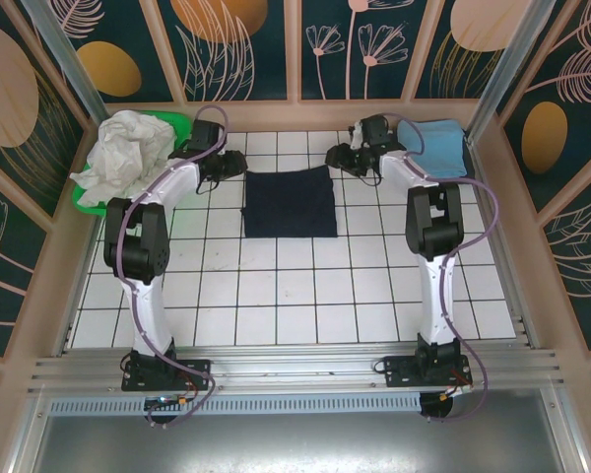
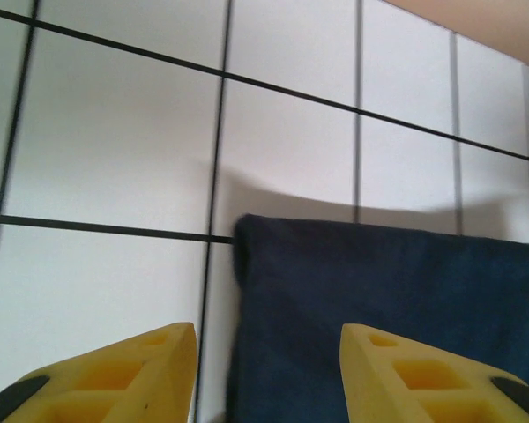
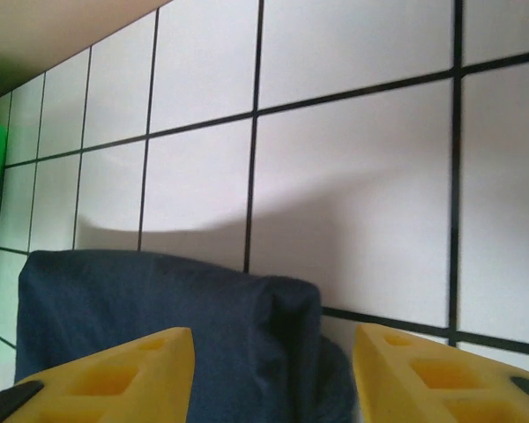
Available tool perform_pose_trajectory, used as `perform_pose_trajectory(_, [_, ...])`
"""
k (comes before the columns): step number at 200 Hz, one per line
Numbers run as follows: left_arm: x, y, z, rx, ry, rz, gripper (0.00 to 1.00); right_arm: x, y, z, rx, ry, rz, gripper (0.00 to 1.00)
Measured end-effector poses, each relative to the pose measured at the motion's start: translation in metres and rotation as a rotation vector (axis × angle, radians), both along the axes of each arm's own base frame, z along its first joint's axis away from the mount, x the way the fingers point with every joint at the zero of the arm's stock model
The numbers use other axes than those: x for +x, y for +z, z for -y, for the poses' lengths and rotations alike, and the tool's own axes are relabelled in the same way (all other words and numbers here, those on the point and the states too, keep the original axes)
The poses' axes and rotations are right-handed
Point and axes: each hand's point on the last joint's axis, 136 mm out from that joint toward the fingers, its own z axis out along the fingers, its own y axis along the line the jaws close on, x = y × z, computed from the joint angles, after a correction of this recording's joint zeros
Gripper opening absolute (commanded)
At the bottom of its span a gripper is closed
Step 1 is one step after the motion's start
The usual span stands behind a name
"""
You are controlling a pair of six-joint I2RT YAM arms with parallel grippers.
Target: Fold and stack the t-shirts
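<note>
Dark navy cotton t-shirt (image 1: 291,202) is folded, centre; crumpled white shirt (image 1: 123,153), 10 o'clock, is not. Left gripper (image 2: 264,339), right gripper (image 3: 273,339): half open, nothing held.

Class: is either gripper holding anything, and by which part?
Nothing is held. The left gripper and the right gripper are both open, each at a far corner of the folded navy t-shirt.

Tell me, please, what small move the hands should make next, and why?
Probably lower both open hands and close them on the far corners of the navy t-shirt. The left hand hangs over its far left corner, the right hand over the far right, neither gripping. It lies folded, apart from the light blue t-shirt, so stacking seems due.
</note>
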Motion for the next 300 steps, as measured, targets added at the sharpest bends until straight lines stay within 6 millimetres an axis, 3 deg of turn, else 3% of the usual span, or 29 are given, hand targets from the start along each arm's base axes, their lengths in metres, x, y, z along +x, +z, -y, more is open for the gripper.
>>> perform_pose_trajectory(21, [-0.001, -0.001, 0.001, 0.000, -0.015, 0.001, 0.46, 0.001, 0.005, 0.008, -0.028, -0.020, 0.033, 0.51])
perform_pose_trajectory(41, [-0.006, -0.004, 0.014, -0.028, -0.056, 0.005, 0.46, -0.022, 0.008, 0.005, -0.033, -0.005, 0.040, 0.50])
perform_pose_trajectory(76, [-0.014, -0.013, 0.054, -0.071, -0.157, 0.007, 0.42, -0.048, 0.006, -0.037, -0.011, 0.084, 0.064, 0.41])
perform_pose_trajectory(100, [-0.014, -0.046, 0.067, -0.065, -0.180, -0.040, 0.42, -0.050, -0.007, -0.065, 0.008, 0.133, 0.053, 0.34])
perform_pose_trajectory(126, [-0.016, -0.090, 0.061, -0.043, -0.175, -0.108, 0.42, -0.030, -0.034, -0.058, -0.003, 0.086, 0.015, 0.28])
perform_pose_trajectory(143, [-0.009, -0.081, 0.062, -0.050, -0.177, -0.077, 0.45, -0.026, -0.053, -0.042, -0.011, 0.044, -0.036, 0.28])
perform_pose_trajectory(171, [-0.015, -0.072, 0.060, -0.051, -0.178, -0.064, 0.52, -0.019, -0.054, -0.025, -0.010, 0.000, -0.043, 0.28])
perform_pose_trajectory(203, [-0.037, -0.031, 0.062, -0.053, -0.189, -0.001, 0.53, -0.030, -0.056, -0.018, -0.018, -0.020, -0.035, 0.28])
perform_pose_trajectory(223, [-0.059, -0.003, 0.079, -0.067, -0.226, 0.060, 0.52, -0.057, -0.057, -0.011, -0.029, -0.047, -0.053, 0.28])
perform_pose_trajectory(240, [-0.087, -0.001, 0.100, -0.092, -0.268, 0.067, 0.51, -0.091, -0.058, -0.001, -0.053, -0.083, -0.079, 0.29])
perform_pose_trajectory(261, [-0.130, -0.029, 0.124, -0.125, -0.330, -0.002, 0.51, -0.146, -0.060, 0.009, -0.086, -0.119, -0.119, 0.32])
perform_pose_trajectory(279, [-0.160, -0.060, 0.127, -0.130, -0.351, -0.085, 0.51, -0.195, -0.060, 0.008, -0.107, -0.105, -0.155, 0.34])
perform_pose_trajectory(300, [-0.164, -0.079, 0.123, -0.107, -0.336, -0.132, 0.49, -0.241, -0.057, 0.006, -0.132, -0.080, -0.195, 0.39])
